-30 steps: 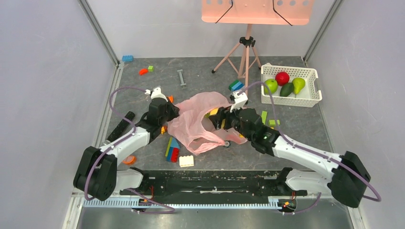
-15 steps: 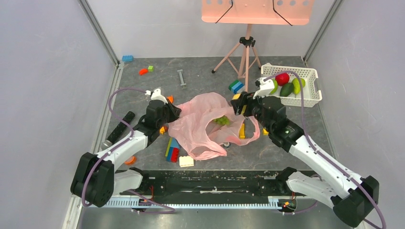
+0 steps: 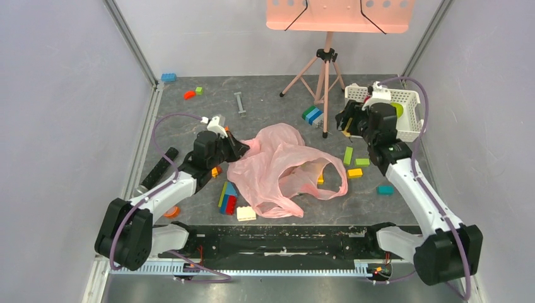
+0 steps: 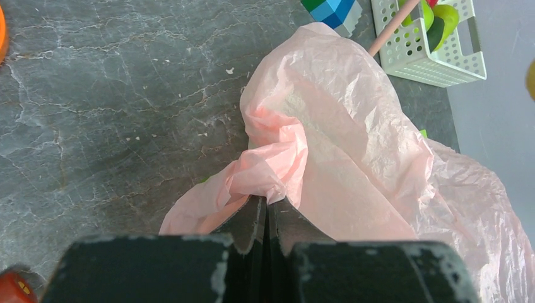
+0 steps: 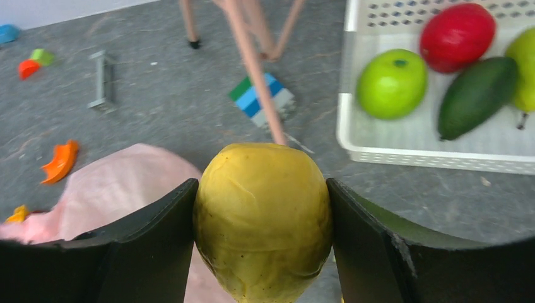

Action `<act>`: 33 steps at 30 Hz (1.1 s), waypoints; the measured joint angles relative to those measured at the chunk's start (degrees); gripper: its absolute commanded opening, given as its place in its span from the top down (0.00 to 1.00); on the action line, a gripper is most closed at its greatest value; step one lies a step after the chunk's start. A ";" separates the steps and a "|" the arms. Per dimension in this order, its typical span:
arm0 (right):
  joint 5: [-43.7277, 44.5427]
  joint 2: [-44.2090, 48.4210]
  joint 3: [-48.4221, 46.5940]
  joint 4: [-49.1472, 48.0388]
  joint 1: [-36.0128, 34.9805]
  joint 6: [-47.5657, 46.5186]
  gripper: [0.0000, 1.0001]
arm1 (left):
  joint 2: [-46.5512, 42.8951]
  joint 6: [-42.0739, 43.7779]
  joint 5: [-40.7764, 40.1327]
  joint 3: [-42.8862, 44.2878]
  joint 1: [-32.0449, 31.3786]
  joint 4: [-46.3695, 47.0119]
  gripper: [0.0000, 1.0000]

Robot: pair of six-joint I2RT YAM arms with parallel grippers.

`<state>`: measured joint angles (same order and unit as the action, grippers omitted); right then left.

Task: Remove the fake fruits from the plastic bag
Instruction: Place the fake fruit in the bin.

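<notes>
The pink plastic bag (image 3: 284,167) lies crumpled mid-table with its mouth gaping to the right. My left gripper (image 3: 243,148) is shut on a bunched fold of the plastic bag (image 4: 340,145) at its left edge; in the left wrist view the fingertips (image 4: 268,203) pinch the film. My right gripper (image 3: 346,123) hovers just left of the white basket (image 3: 413,129), shut on a yellow lemon (image 5: 262,214) that fills the gap between its fingers. In the basket (image 5: 344,120) lie a green apple (image 5: 391,82), red apple (image 5: 455,35), avocado (image 5: 476,95) and pear (image 5: 523,63).
A pink tripod (image 3: 325,82) stands just left of the right gripper. Building blocks lie scattered around the bag: a stacked one (image 3: 228,197), a white one (image 3: 246,213), yellow (image 3: 354,172), teal (image 3: 385,189) and a blue-green one (image 3: 311,114). Walls close in both sides.
My right arm has come out of the bag with the lemon and swung back-right to beside the basket. The bag has slumped open. The left gripper has kept its hold.
</notes>
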<state>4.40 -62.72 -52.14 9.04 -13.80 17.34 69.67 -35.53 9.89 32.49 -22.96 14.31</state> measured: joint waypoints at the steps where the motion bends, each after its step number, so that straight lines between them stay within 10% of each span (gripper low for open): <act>1: -0.76 -1.07 -0.04 -0.02 1.92 0.07 0.43 | 0.00 0.00 0.26 0.00 0.00 0.00 0.95; 21: 2.51 -20.35 -5.73 -5.40 14.75 0.22 0.42 | -7.89 0.72 -1.57 0.46 0.00 -10.51 0.96; 33: 1.68 -43.04 -26.75 -8.15 19.28 2.12 0.42 | -9.40 0.76 -2.29 0.46 0.00 -12.59 0.89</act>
<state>6.09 -105.75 -78.89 0.89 5.48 19.46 60.27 -34.76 7.60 32.95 -22.96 1.72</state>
